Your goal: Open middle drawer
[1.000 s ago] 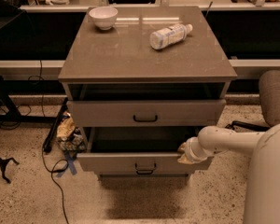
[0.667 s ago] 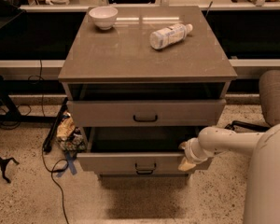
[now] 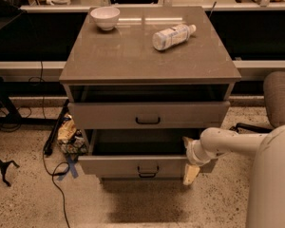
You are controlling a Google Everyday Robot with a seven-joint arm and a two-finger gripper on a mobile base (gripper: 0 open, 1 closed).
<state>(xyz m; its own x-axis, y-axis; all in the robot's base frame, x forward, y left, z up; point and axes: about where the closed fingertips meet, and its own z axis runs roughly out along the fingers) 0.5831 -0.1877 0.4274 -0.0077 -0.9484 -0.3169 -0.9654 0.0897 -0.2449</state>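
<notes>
At the right end of the middle drawer (image 3: pixel 128 166) sits the gripper (image 3: pixel 190 170); its jaws are wide open. That drawer stands pulled out below the upper drawer (image 3: pixel 109 115). On the worktop (image 3: pixel 114 56), a bowl (image 3: pixel 105 17) and a bottle (image 3: pixel 173 36) on its side

Speckled terrazzo floor (image 3: pixel 28 203), grey chair (image 3: pixel 280 99) rt, dim warm light.

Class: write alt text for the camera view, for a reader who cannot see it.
The gripper is at the right end of the middle drawer, pulled partly out of a grey cabinet. The drawer above is ajar; a bowl and a lying bottle sit on top.
</notes>
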